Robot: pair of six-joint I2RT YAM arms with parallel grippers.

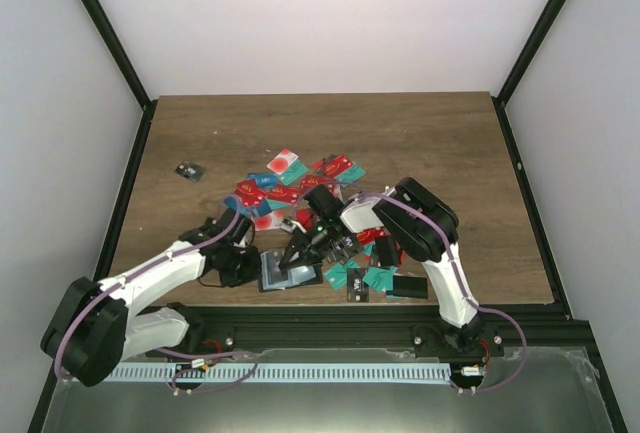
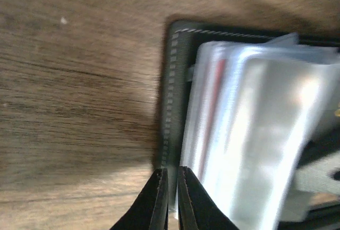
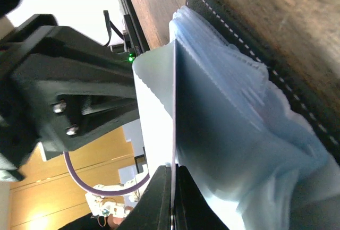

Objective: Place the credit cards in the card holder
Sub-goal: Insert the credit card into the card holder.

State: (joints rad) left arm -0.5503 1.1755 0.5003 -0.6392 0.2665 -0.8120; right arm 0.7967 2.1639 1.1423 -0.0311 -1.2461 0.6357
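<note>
— Where is the card holder [image 1: 272, 281]?
— On the wooden table [image 1: 420, 143], close to its near edge, a little left of the middle. It lies open, black cover down, with its clear pockets [image 2: 255, 134] fanned upward.
— And the left gripper [image 2: 170, 170]?
— Low at the holder's left edge. Its fingers are almost together, and the cover's stitched black border shows through the narrow slit between them, but it is not pinching that edge.
— The right gripper [image 3: 172, 167]?
— It reaches in from the right, over the pockets. Its fingers are pressed together on a thin pale sheet [image 3: 156, 113] that stands edge-on among the pockets. Whether that sheet is a card or a pocket leaf, I cannot tell.
— Where are the credit cards [image 1: 285, 193]?
— In a loose heap at the middle of the table, just beyond the holder: red, teal and blue. A few teal ones lie to the holder's right, near a flat black case [image 1: 405, 286]. One small dark piece [image 1: 188, 171] lies alone, well apart at the far left
</note>
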